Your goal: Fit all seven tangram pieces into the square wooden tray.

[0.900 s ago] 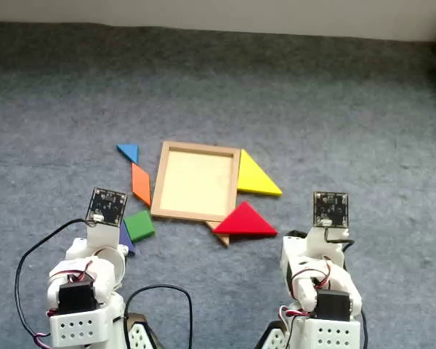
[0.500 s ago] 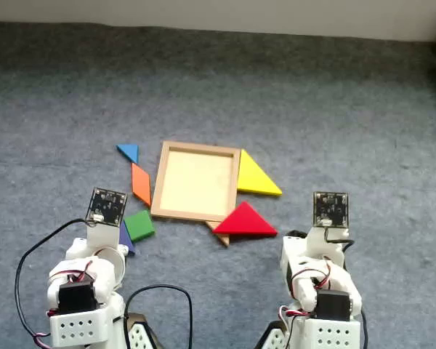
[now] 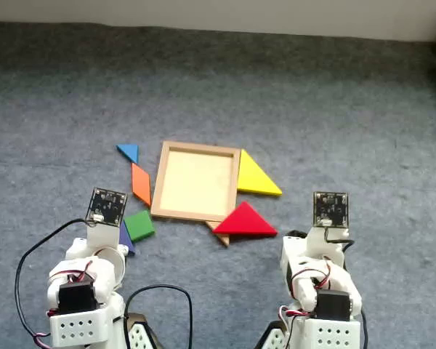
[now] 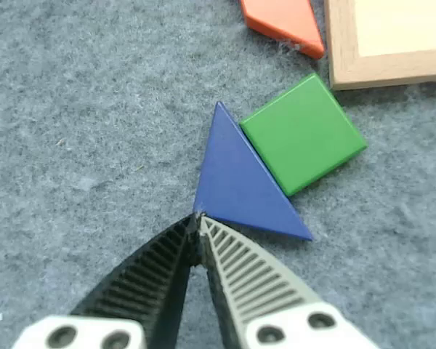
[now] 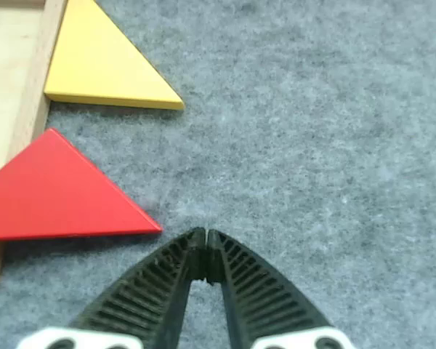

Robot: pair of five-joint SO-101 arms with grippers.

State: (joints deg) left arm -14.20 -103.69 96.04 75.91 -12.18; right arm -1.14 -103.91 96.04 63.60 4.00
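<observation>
Both clenched: left pincer [image 4: 198, 240], right pincer [image 5: 206, 254]; orange parallelogram [image 3: 140, 183] lengthwise roughly along tray [image 3: 158, 185]

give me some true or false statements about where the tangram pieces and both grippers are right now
1. The square wooden tray holds no pieces. True.
2. The green square piece lies inside the tray. False: it lies outside on the grey carpet, against the dark blue triangle.
3. The left gripper is shut, its tips at a corner of the dark blue triangle. True.
4. The right gripper holds the red triangle. False: it is shut on nothing; the red triangle lies apart from its tips.
5. The yellow triangle lies beside the tray's rim. True.
6. The orange parallelogram rests on the yellow triangle. False: it lies on the tray's opposite side.
</observation>
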